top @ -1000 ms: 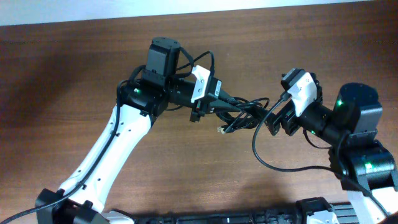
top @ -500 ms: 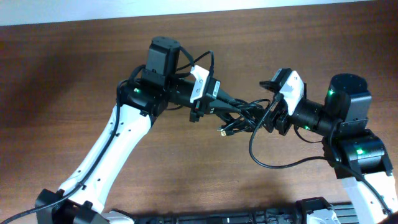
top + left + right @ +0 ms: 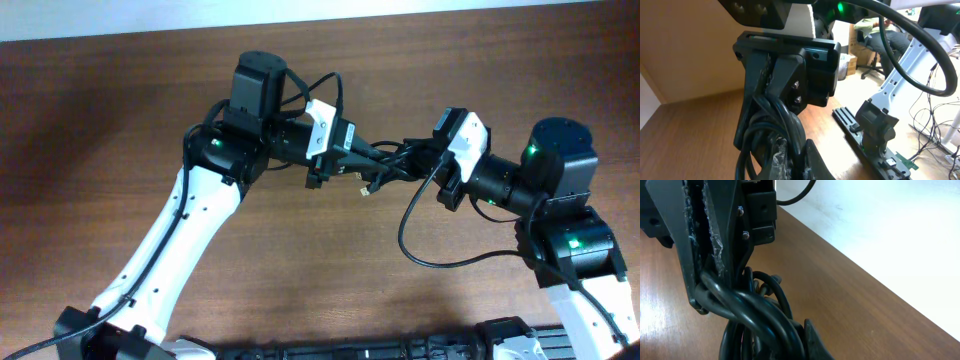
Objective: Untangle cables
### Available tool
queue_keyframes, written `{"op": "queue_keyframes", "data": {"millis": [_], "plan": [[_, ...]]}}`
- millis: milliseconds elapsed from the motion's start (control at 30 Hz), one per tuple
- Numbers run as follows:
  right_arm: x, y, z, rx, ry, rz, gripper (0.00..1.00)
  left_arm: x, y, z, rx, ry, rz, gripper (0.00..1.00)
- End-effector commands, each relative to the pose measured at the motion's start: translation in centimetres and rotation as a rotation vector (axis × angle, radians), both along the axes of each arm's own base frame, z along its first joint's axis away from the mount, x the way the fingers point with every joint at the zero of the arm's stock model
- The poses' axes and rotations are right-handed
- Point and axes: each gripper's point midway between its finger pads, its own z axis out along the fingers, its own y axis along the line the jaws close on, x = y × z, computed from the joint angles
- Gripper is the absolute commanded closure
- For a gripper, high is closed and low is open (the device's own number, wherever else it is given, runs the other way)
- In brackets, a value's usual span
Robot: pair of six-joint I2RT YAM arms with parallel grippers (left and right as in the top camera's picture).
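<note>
Black cables (image 3: 388, 166) bunch between the left gripper (image 3: 355, 157) and right gripper (image 3: 422, 155), each pinching strands; draw them apart slowly, easing off if a knot tightens.

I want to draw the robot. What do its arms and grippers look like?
The left arm has a long white shell and black joints; the right arm is mostly black. Both show small green lights. The left gripper and right gripper are black, each with a white block behind it. A thick black wire loops off each wrist.
</note>
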Motion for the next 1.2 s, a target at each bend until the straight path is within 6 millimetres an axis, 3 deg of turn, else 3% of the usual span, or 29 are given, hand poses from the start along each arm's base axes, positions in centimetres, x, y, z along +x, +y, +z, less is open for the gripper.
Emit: {"op": "queue_keyframes", "data": {"millis": [0, 233, 300, 367, 467, 600, 967, 1167], "plan": [[2.1, -1.9, 1.4, -0.008, -0.049, -0.134, 0.96, -2.3, -0.2, -0.1, 0.02, 0.07, -0.049, 1.0], [2.0, -1.8, 1.5, 0.013, -0.03, -0.133, 0.96, 0.2, -0.2, -3.2, 0.18, 0.071, 0.129, 1.0], [2.0, -1.8, 1.5, 0.038, -0.005, -0.142, 0.96, 0.8, -0.1, -3.9, 0.215, 0.066, 0.169, 0.86], [2.0, -1.8, 1.5, 0.065, 0.024, -0.153, 0.96, 0.8, -0.1, -4.0, 0.219, 0.067, 0.171, 0.37], [2.2, -2.0, 1.4, 0.089, 0.057, -0.176, 0.96, 0.8, -0.1, -4.0, 0.218, 0.065, 0.171, 0.01], [3.4, -3.6, 1.1, 0.162, 0.144, -0.333, 0.96, 0.8, -0.1, -4.0, 0.221, 0.079, 0.174, 0.01], [5.0, -6.2, 1.2, 0.572, 0.445, -0.636, 0.96, 0.8, -0.1, -4.0, 0.226, 0.103, 0.179, 0.01], [5.1, -6.3, 1.2, 0.743, 0.579, -0.692, 0.96, 0.9, -0.3, -4.2, 0.24, 0.093, 0.189, 0.01]]}}
